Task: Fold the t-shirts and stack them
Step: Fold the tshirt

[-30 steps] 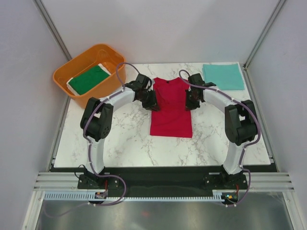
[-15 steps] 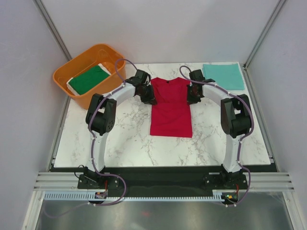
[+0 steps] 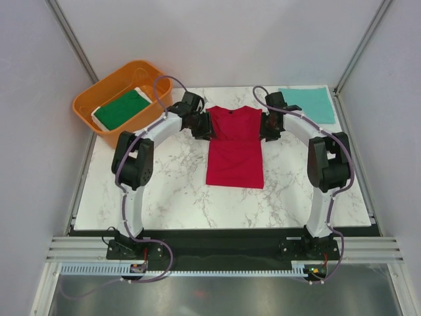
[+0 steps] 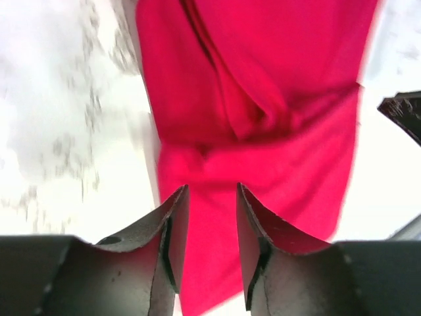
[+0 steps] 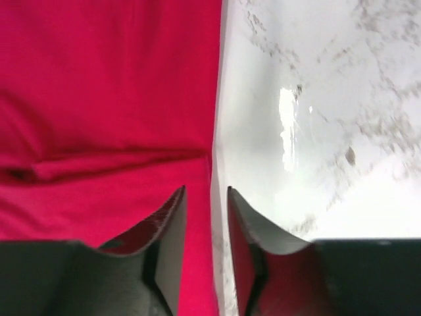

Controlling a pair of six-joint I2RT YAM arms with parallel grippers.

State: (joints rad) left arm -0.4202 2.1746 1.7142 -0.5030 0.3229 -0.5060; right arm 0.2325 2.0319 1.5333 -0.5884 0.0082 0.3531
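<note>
The red shirt [image 3: 234, 148] lies flat in the middle of the table [image 3: 171, 191], neck to the far side (a crease crosses its chest). The left gripper [image 4: 210, 191] sits over its left side and the right gripper [image 5: 205, 192] straddles its right edge, both with jaws narrowly parted. The teal shirt [image 3: 309, 104] lies folded at the far right corner. The green shirt [image 3: 120, 108] is in the orange tub [image 3: 84, 105].

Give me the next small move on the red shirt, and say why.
Probably open both further and move them away from the cloth. The left end effector and the right end effector sit at opposite side edges of the red shirt, near its collar end, jaws slightly apart, nothing gripped now.
</note>
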